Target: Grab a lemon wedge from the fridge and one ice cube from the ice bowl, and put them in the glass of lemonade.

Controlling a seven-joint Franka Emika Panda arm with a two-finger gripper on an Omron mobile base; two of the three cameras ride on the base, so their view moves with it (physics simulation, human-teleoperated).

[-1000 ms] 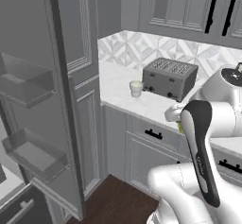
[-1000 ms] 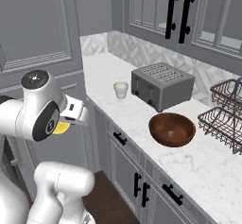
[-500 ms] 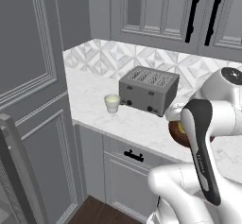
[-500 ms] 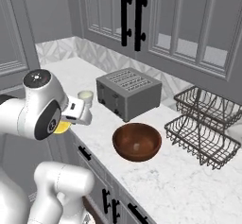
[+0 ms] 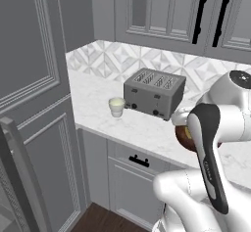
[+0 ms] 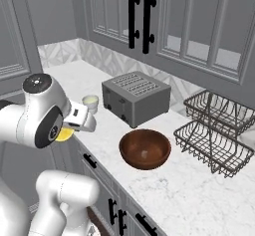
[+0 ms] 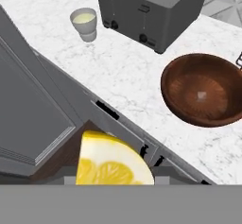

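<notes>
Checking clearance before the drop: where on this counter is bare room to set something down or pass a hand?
Bare marble lies left of the glass of lemonade toward the corner, along the front edge between glass and ice bowl, and in front of the wire rack. It is crowded where the toaster stands close to glass, bowl and rack.

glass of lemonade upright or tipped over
Upright. The glass of lemonade stands on the counter left of the toaster, mouth up, with pale yellow liquid level inside.
</notes>
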